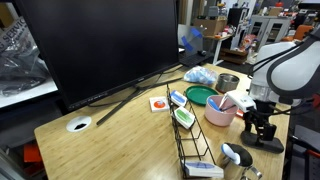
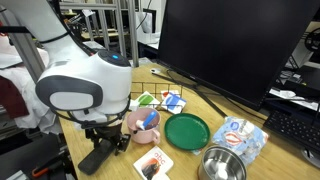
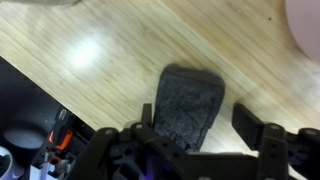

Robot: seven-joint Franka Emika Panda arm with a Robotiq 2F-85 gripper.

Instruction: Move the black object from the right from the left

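readable text: none legible in any view
small white picture cards [image 2: 152, 163] on wooden counter [image 2: 250, 170]: print too blurred to read

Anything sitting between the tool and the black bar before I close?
Nothing visible. In the wrist view the small flat matte-black bar lies on the wooden table, directly between the fingers of the open tool.

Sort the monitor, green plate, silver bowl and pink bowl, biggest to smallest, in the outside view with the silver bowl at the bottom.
1. Monitor
2. Green plate and silver bowl: they look alike in size, and the silver bowl sits nearer the camera.
3. Pink bowl, partly hidden.
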